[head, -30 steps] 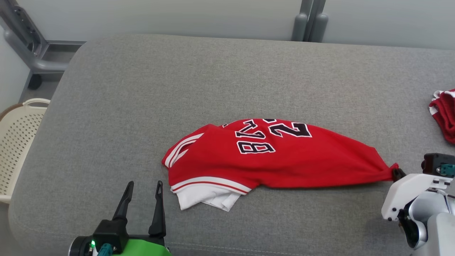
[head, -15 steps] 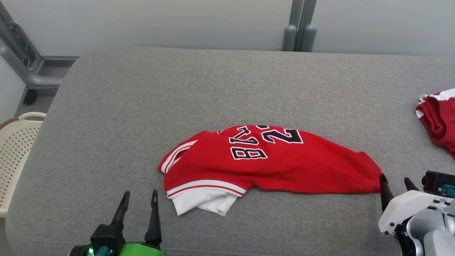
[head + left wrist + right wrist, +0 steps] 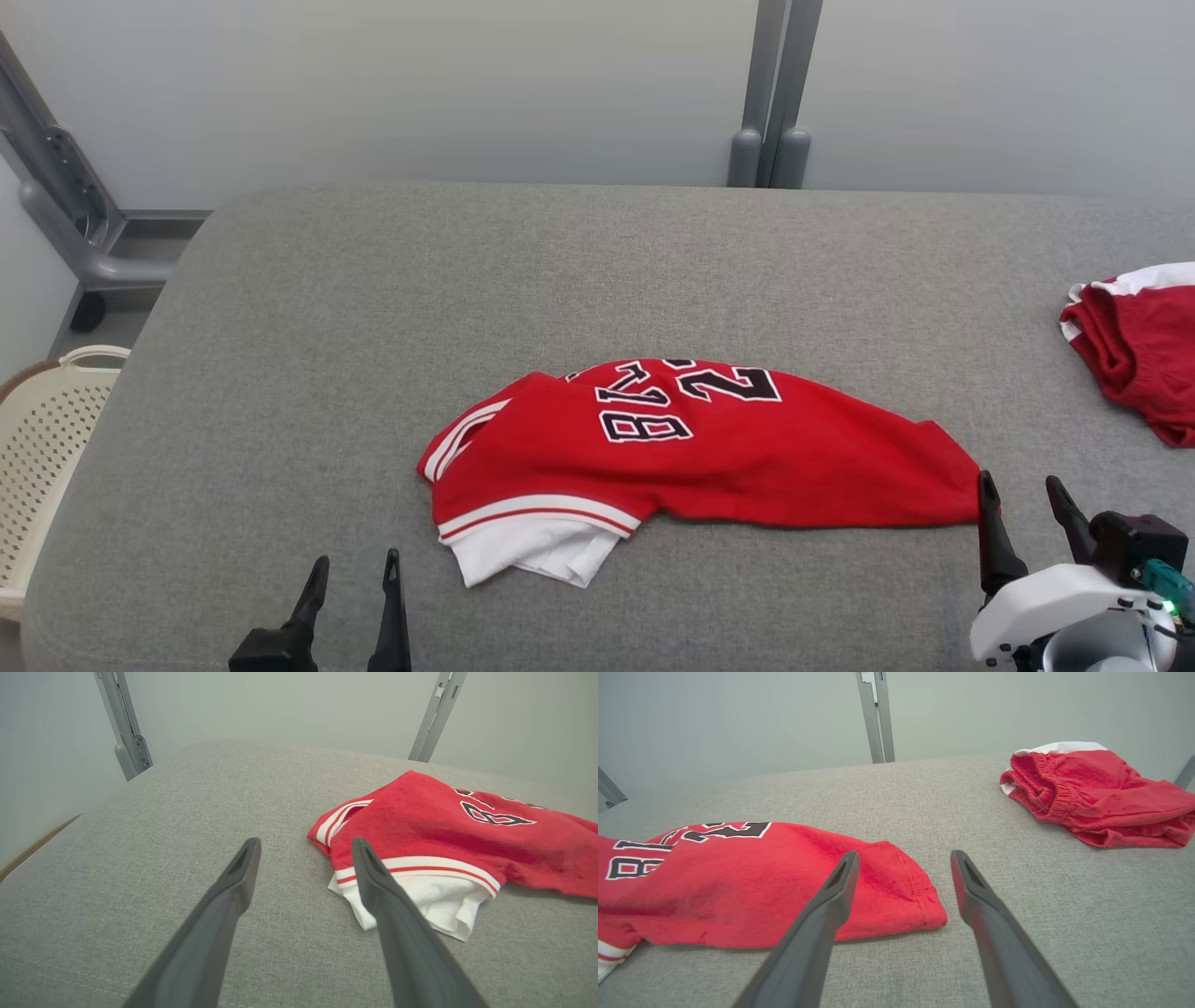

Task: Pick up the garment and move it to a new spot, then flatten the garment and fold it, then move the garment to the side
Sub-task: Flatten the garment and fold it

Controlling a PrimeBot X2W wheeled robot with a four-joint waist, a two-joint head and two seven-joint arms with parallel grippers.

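Both tools stand released over the grey cushion. The right gripper (image 3: 1019,487) has its two dark fingers spread wide with nothing between them, its inner finger just beside the right-hand corner of the garment (image 3: 709,457). The left gripper (image 3: 357,562) is also spread and empty, near the white edge of the cloth but short of it.

The garment, a red jersey with black-and-white lettering, lies rumpled on the cushioned surface (image 3: 560,280), low and centre in front of the robot and between the two grippers. Its long axis runs side to side across the robot's front. The plain stitched corner points to the robot's right, and the striped trim and a white layer spill out at the left end. From the robot's side the lettering lies sideways.

It looks light, soft and limp, so it should sag and bunch wherever it is lifted, and a single pinch would likely drag it into a rope. It is not fragile or slippery. The best holds appear to be the two far ends: the hemmed right corner and the banded left edge, where the doubled fabric offers more to pinch.

A second red garment (image 3: 1134,345) sits well apart at the right, and a pale basket (image 3: 47,420) stands off the left end.
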